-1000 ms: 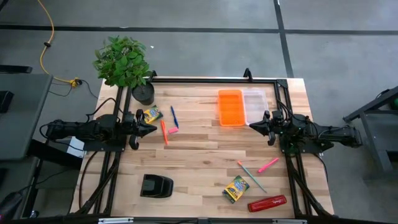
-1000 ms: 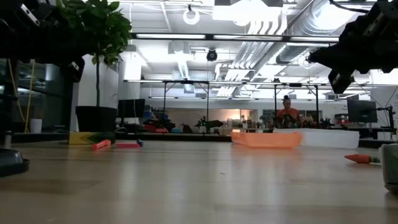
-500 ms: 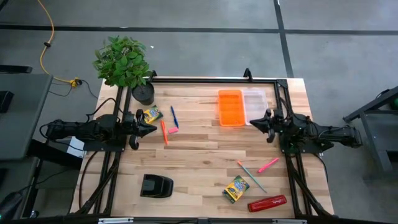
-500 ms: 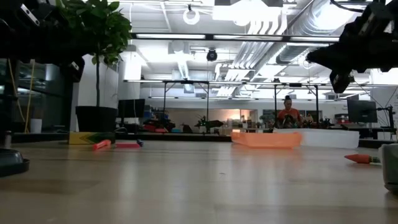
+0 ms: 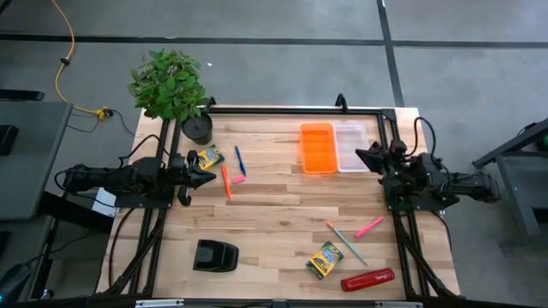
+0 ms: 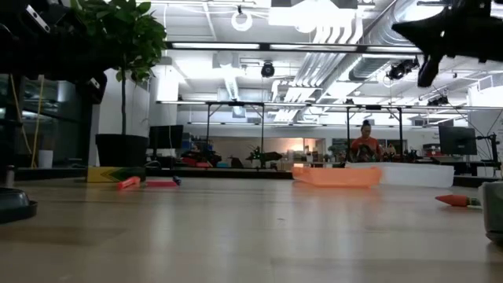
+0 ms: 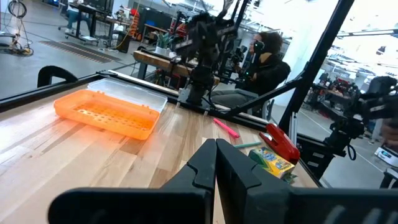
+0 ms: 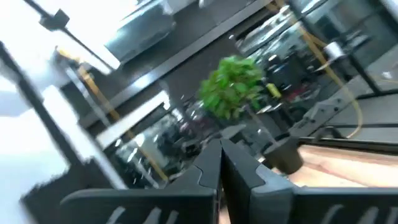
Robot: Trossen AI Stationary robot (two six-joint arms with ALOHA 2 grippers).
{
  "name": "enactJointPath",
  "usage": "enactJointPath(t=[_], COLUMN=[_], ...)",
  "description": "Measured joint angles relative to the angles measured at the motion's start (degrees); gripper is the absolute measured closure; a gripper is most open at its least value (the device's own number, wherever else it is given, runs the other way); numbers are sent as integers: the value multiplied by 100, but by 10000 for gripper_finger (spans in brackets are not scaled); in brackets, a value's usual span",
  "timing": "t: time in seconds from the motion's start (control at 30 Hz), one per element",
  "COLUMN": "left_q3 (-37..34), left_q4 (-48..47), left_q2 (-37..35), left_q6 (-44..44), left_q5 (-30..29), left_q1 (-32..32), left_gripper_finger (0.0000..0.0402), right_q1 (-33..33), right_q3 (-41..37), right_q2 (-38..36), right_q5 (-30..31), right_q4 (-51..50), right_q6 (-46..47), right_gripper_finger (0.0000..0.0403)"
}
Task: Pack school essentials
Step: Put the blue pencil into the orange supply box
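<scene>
The right gripper [image 5: 360, 154] has swung since a second ago: it pointed across the bench near the clear tray's near edge, and now it sits further toward the far edge, tipped upward over the clear plastic tray [image 5: 350, 146]. In the low view it has climbed from the upper part to the top of the picture [image 6: 428, 31]. Its fingers are pressed together, holding nothing. The left gripper [image 5: 205, 175] has not moved; it waits near the left edge, fingers closed and empty, as its own wrist view shows [image 7: 216, 163].

Nothing on the light wooden bench [image 5: 274, 222] has shifted. The orange plastic tray [image 5: 317, 147] lies at the far edge, touching the clear tray beside it. Near the far left corner, by the potted green plant [image 5: 171, 85], lie one yellow-green crayon box [image 5: 209, 158], a thin blue pen [image 5: 239, 159], an orange pen [image 5: 226, 181] and a tiny pink eraser [image 5: 239, 180]. Toward the near right corner lie the second yellow-green crayon box [image 5: 325, 259], a thin green pencil [image 5: 347, 243], a pink pen [image 5: 370, 227] and a red stapler [image 5: 368, 280]. A black blocky object [image 5: 215, 255] sits near the near left corner.

The printing on the crayon boxes is too small to read.

A person sits in the room beyond the bench [image 6: 365, 141].
</scene>
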Motion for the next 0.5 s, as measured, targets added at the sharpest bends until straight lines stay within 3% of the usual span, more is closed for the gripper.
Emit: enactJointPath(t=[0.3, 0.5], left_q3=[-2, -2], left_q4=[2, 198], left_q2=[2, 2], left_q6=[0, 0], left_q5=[-2, -9], left_q1=[0, 0], left_gripper_finger=[401, 401], right_q1=[219, 264], right_q3=[1817, 2497], right_q2=[1903, 3063], right_q5=[-94, -261], right_q4=[-881, -1041], right_q6=[-1315, -1559], right_gripper_finger=[403, 403])
